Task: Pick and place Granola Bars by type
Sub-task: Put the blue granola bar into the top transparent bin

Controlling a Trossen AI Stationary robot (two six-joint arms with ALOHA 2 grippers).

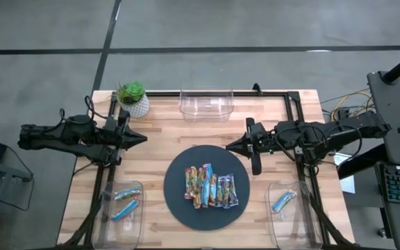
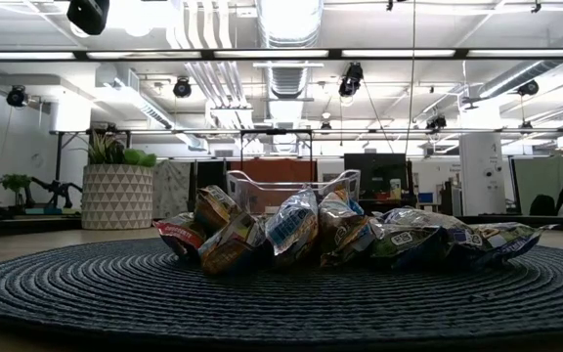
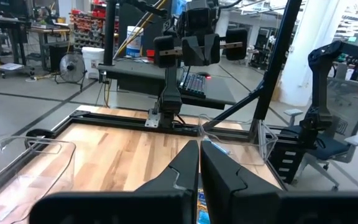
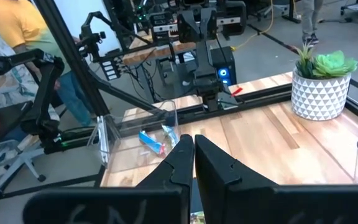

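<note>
Tabletop (image 1: 158, 132) of pale wood. Dark round mat (image 1: 207, 187) at centre, toward 6 o'clock; granola bars (image 1: 210, 186) piled on it. Clear bins: one at 12 (image 1: 206, 104), one at 7 (image 1: 121, 208) with two bars, one at 5 (image 1: 287, 208) with one blue bar (image 1: 282, 201). Potted plant (image 1: 132, 98) at 11. My left tool (image 1: 143, 139) at 9, clenched, empty. My right tool (image 1: 229, 146) at 3, clenched, empty.

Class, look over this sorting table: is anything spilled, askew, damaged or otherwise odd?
Nothing stands out. The unsorted granola bars lie in a loose row on the round mat, three bars already sit in the side bins, and both shut grippers, left and right, hang clear.
</note>
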